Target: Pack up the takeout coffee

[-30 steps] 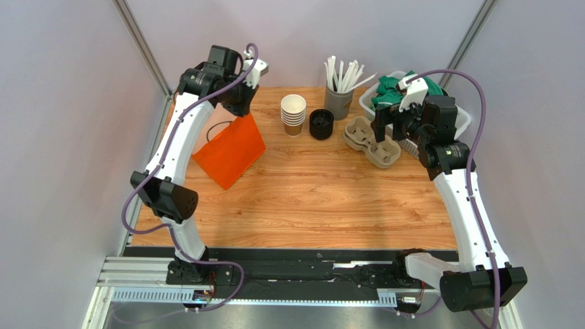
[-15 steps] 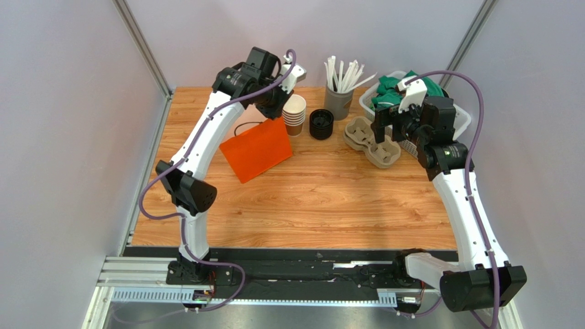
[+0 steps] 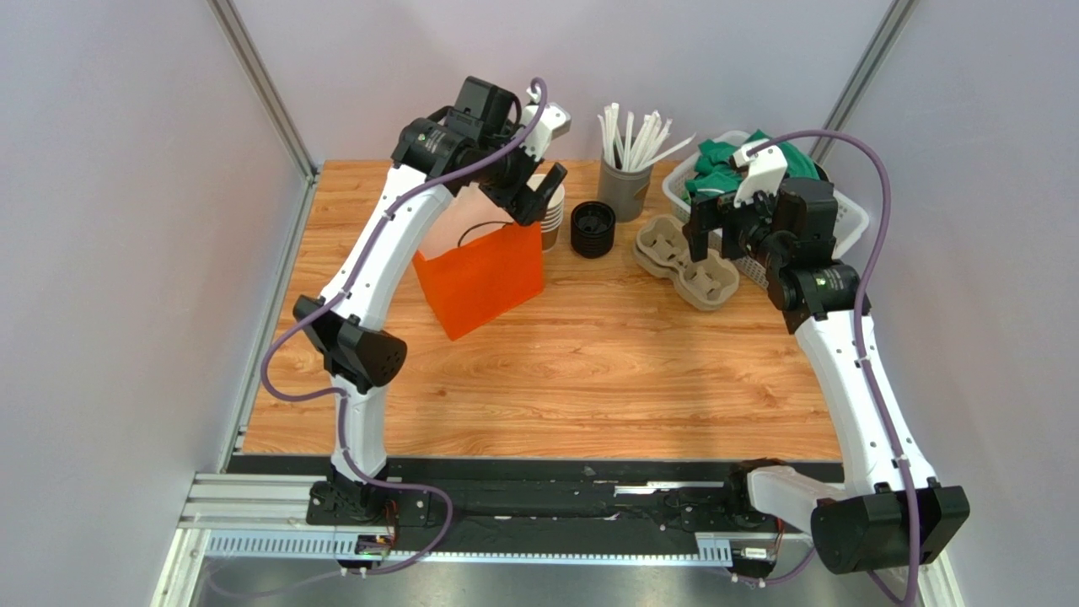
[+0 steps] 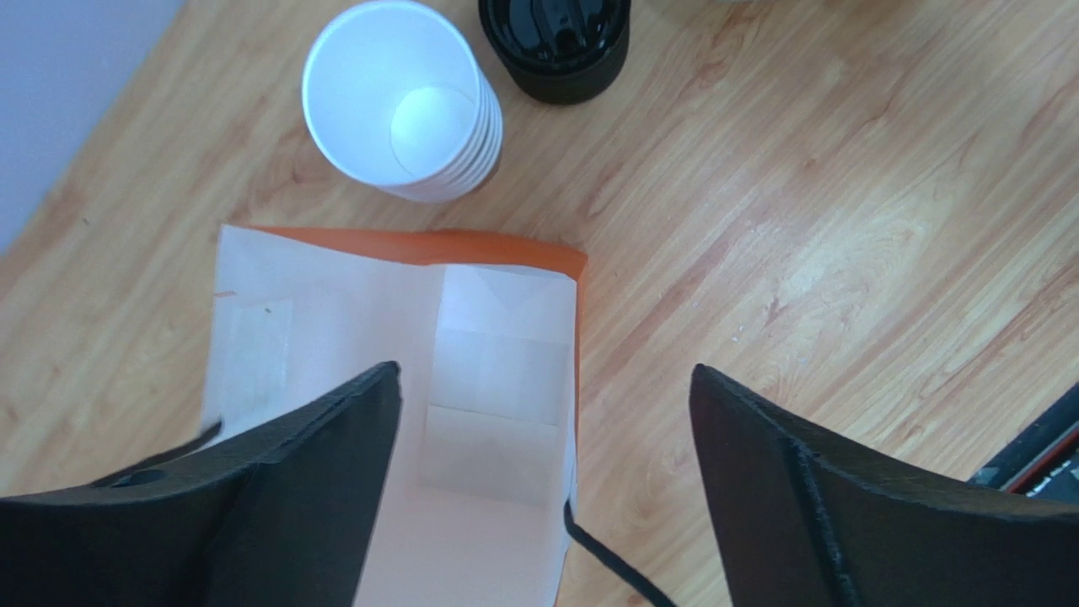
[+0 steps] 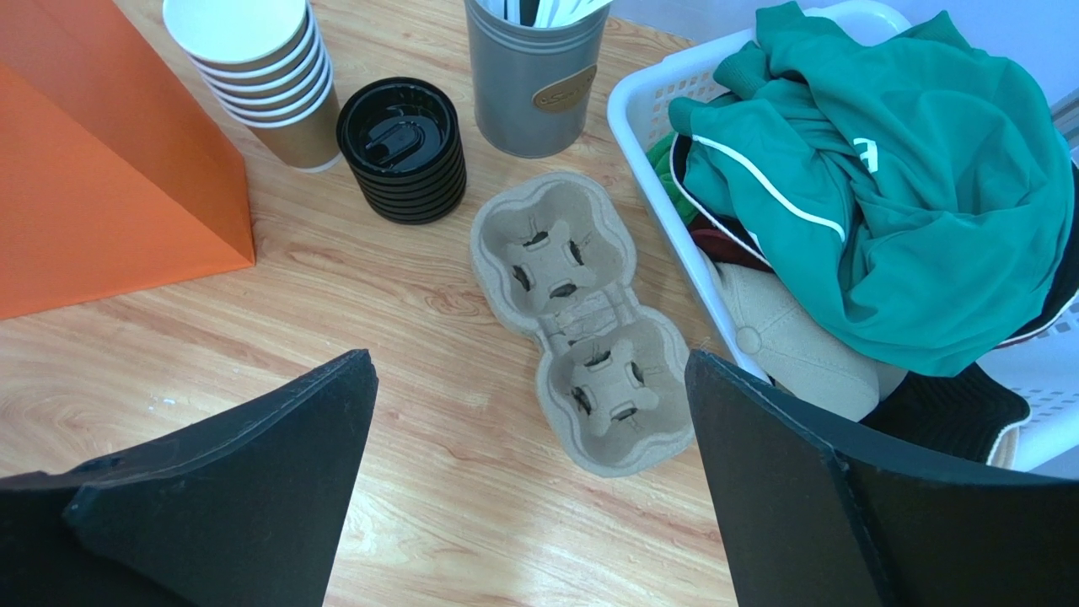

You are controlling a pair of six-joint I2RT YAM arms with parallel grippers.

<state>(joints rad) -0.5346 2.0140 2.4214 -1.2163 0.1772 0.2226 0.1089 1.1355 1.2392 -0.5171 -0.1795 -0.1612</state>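
Observation:
The takeout coffee things are in view. An orange paper bag (image 3: 481, 276) stands upright on the table, its mouth open and white inside (image 4: 380, 380). My left gripper (image 3: 537, 190) hovers open just above the bag's right edge (image 4: 545, 374), with nothing between its fingers; the bag's black handle cord (image 4: 608, 567) hangs loose below. My right gripper (image 3: 719, 240) is open and empty above the cardboard cup carrier (image 5: 573, 316), as the right wrist view (image 5: 530, 359) also shows.
A stack of lidless paper cups (image 4: 399, 108) and a stack of black lids (image 4: 555, 44) stand just behind the bag. A grey holder of straws (image 3: 623, 183) and a white basket of clothes (image 5: 646, 114) sit at the back right.
My left arm swung right with the orange bag, set it upright beside the cups, and opened, letting go of the handle. The right arm has not moved.

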